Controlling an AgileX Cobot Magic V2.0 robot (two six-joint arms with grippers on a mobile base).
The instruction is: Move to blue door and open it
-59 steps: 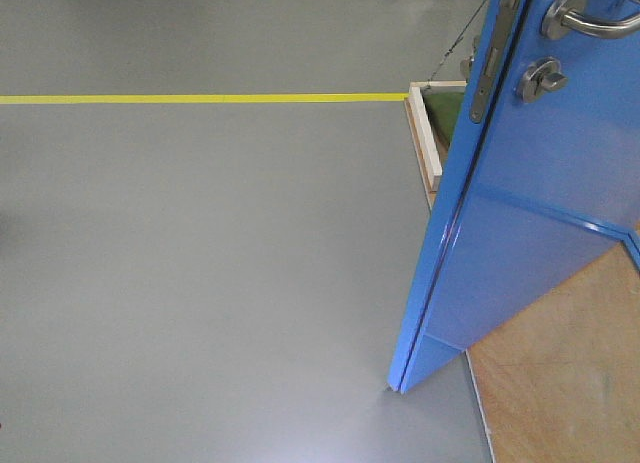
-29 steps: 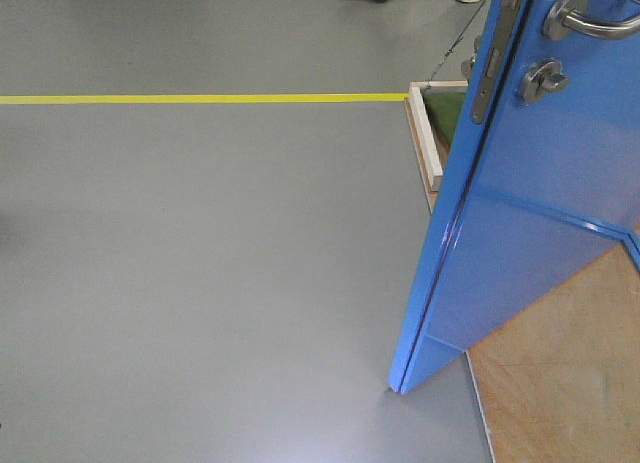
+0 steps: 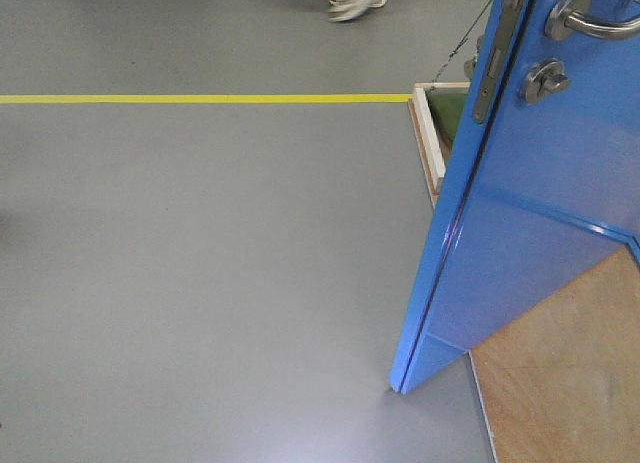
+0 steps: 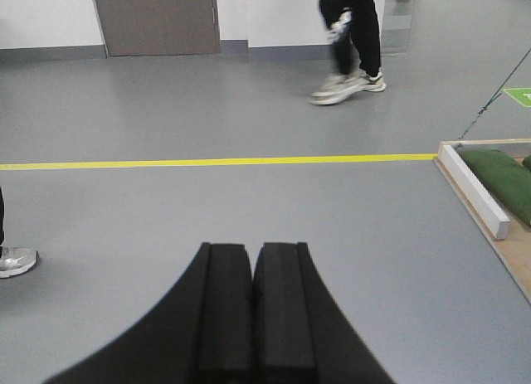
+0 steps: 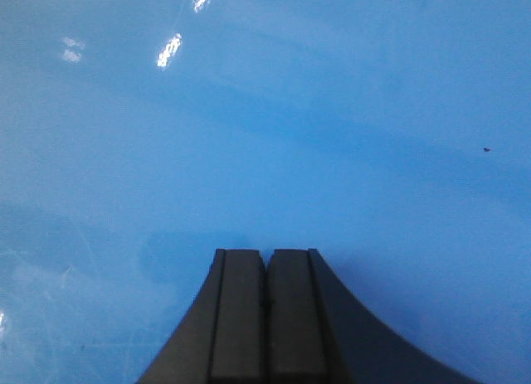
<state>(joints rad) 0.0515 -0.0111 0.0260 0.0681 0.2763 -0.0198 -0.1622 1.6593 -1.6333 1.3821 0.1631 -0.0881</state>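
The blue door stands ajar at the right of the front view, its free edge pointing toward me. On it are a silver lever handle, a round thumb-turn lock and a metal latch plate on the edge. My right gripper is shut and empty, its tips close to the glossy blue door that fills the right wrist view. My left gripper is shut and empty, held above bare grey floor. Neither gripper shows in the front view.
A yellow floor line runs across the grey floor. A white wooden frame brace with a green pad lies behind the door; a plywood base lies at the right. A person walks at the back. A shoe stands at the left.
The door has swung very slightly further right. A walking person's shoes have come into the top of the front view and moved left.
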